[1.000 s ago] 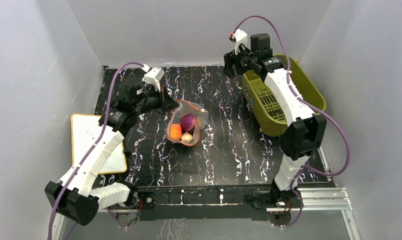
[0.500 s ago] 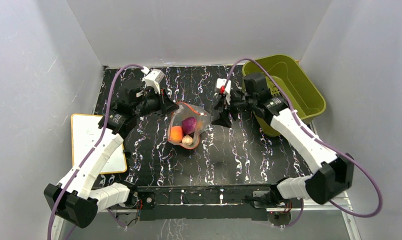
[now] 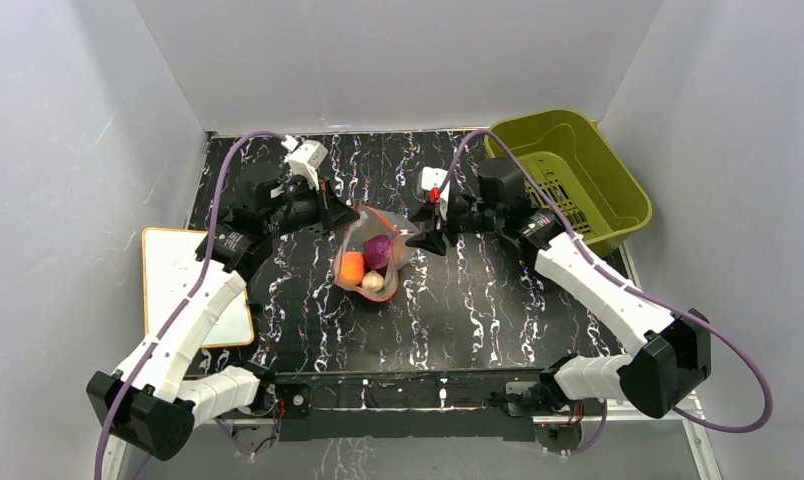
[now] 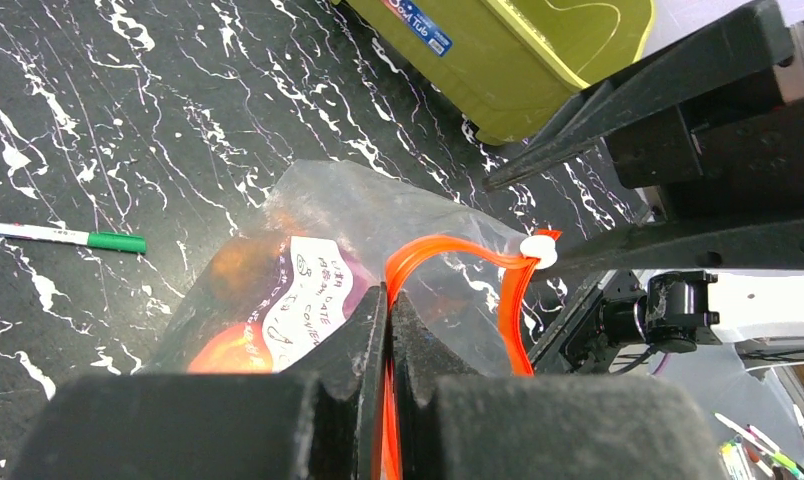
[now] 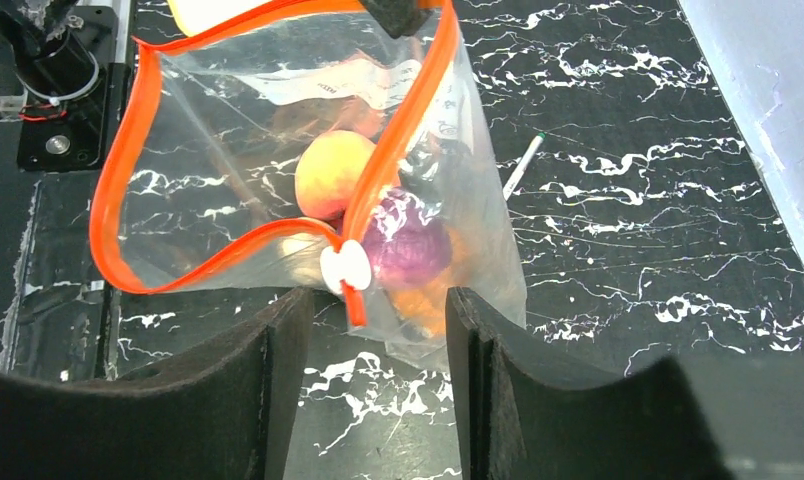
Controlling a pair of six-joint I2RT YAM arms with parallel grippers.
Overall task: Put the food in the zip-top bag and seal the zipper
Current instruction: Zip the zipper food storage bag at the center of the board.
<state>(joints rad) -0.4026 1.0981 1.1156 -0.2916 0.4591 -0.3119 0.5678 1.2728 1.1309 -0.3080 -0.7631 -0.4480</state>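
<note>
The clear zip-top bag [image 3: 398, 235] lies mid-table with its mouth open. Inside it are a purple piece [image 3: 378, 248], an orange piece [image 3: 352, 266] and a beige piece [image 3: 374, 282]. My left gripper [image 3: 348, 213] is shut on the red-orange zipper [image 4: 448, 250] at the bag's left end. My right gripper [image 3: 425, 232] is open at the bag's right end. In the right wrist view the white slider [image 5: 345, 267] sits just ahead of and between the open jaws [image 5: 378, 320]. A peach piece [image 5: 333, 172] and the purple piece [image 5: 406, 245] show through the plastic.
The olive-green basket [image 3: 568, 170] stands at the back right, behind my right arm. A white board [image 3: 178, 285] lies at the left table edge. A thin white pen with a green cap [image 4: 63, 235] lies on the black marbled table beyond the bag.
My right arm has swung from above the basket down and left to the bag's right end. My left gripper has kept its hold on the zipper; the bag barely shifted.
</note>
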